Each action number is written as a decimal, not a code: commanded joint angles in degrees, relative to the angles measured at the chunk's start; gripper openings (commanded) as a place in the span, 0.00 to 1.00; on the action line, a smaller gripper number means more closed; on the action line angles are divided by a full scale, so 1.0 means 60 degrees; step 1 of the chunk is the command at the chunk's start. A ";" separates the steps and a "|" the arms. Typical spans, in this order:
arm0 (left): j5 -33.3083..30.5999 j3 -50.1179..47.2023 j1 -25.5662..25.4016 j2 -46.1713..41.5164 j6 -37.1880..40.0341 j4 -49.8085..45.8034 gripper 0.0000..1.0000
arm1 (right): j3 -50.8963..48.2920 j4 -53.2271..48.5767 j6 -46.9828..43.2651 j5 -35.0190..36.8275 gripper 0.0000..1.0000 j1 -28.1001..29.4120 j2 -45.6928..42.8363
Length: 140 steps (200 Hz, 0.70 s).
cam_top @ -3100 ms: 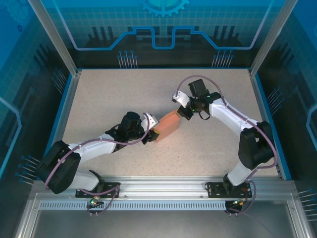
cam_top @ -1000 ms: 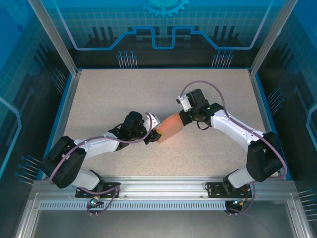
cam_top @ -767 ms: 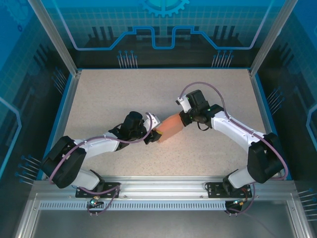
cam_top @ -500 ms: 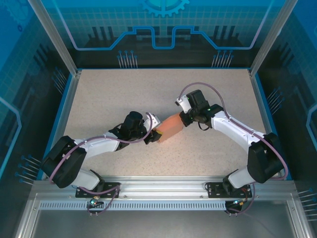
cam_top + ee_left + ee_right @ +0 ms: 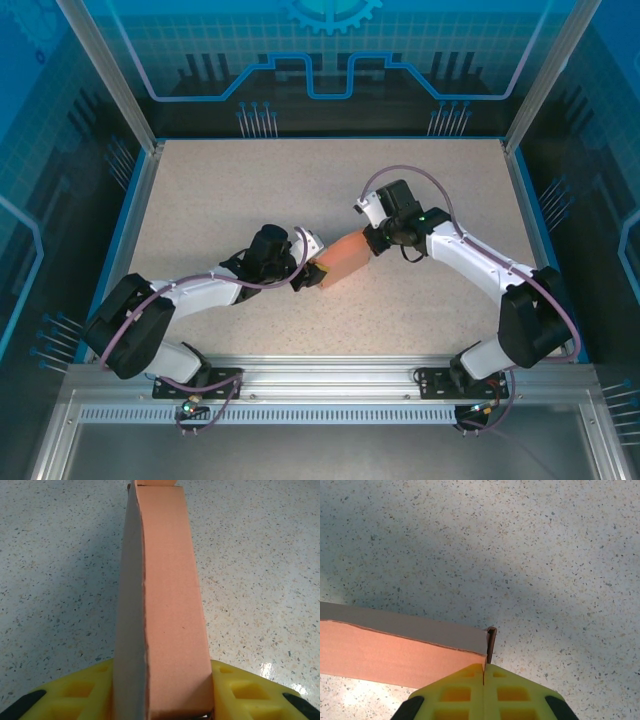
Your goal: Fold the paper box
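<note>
Mid-table, box (image 5: 345,258) nearly formed, end flap (image 5: 491,645) left.
Left gripper (image 5: 162,676) clamping box, right gripper (image 5: 484,670) shut beside flap.

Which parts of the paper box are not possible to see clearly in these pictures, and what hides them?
- Top view: both ends of the paper box, covered by the left gripper and right gripper; flaps too small.
- Left wrist view: far end cut off by the top edge; near end hidden between the left fingers.
- Right wrist view: whether the shut right fingers pinch the thin flap; they cover the contact.
</note>
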 commanded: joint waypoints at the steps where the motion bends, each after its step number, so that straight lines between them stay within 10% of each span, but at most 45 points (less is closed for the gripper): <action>1: -0.0361 0.0430 0.0057 0.0261 -0.0127 0.0151 0.36 | -0.0139 -0.0359 0.0348 -0.0482 0.00 0.0060 -0.0072; 79: -0.0514 0.0571 0.0064 0.0374 -0.0181 0.0009 0.38 | -0.0869 0.0327 0.0569 -0.0298 0.00 0.0013 -0.0479; 140: -0.0477 0.0774 0.0056 0.0269 -0.0340 -0.0438 0.58 | -0.0844 0.0314 0.0964 0.0075 0.00 0.0020 -0.0798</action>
